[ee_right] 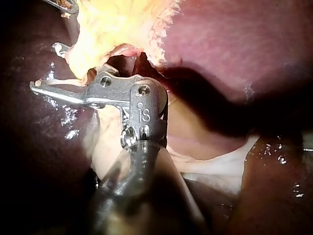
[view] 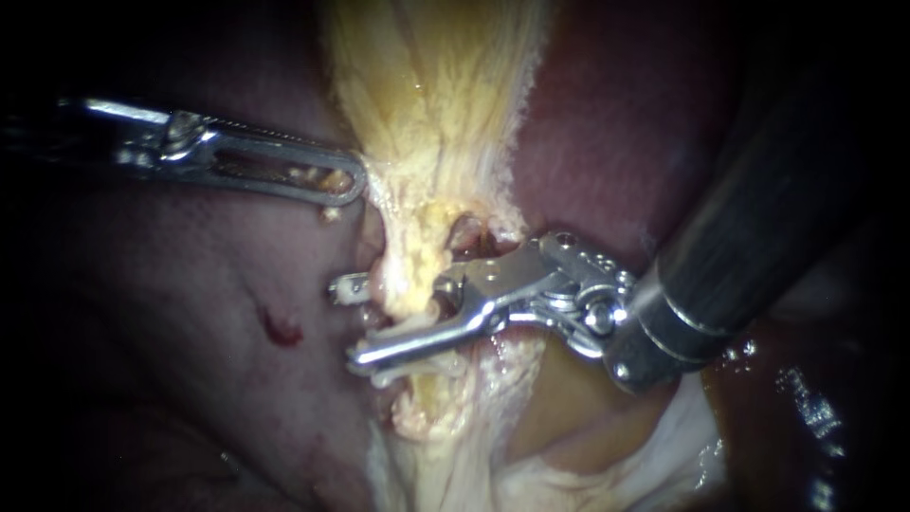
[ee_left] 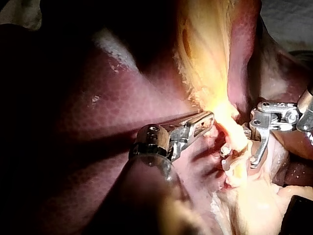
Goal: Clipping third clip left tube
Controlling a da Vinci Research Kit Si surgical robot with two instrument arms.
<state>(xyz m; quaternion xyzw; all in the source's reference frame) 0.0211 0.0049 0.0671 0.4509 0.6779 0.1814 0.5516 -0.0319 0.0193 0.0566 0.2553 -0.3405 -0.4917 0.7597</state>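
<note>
Close to the tissue, from the endoscope, we see our right instrument (view: 353,322) come in from the right. Its jaws stand wide apart, one on each side of the left tube (view: 409,289). This tube is the pale strand just left of a small dark opening, below the yellow tissue (view: 436,104). The tips reach past the tube and lie over the liver (view: 171,313). Our left instrument (view: 358,185) comes from the left. Its jaws lie together and seem to pinch the edge of the yellow tissue, holding it aside. We cannot say with certainty whether clips already sit on the tube.

From the left wrist camera, the left instrument (ee_left: 210,117) meets the bright yellow tissue with its tip. Ahead of it and to one side, the right instrument's jaws straddle the strand with a clear gap.

From the right wrist camera, one jaw of the right instrument (ee_right: 45,67) shows plainly, long and flat. The other shows only as a small tip beyond the yellow tissue, so the tube between them is mostly hidden. If a clip is loaded, we cannot tell.

We judge that the step in hand is the positioning, just before the squeeze. The next move calls for checking that the whole tube is inside the jaws and that both tips are free of the liver. After this the jaws should close squarely, while the left instrument holds its tension steady.
</note>
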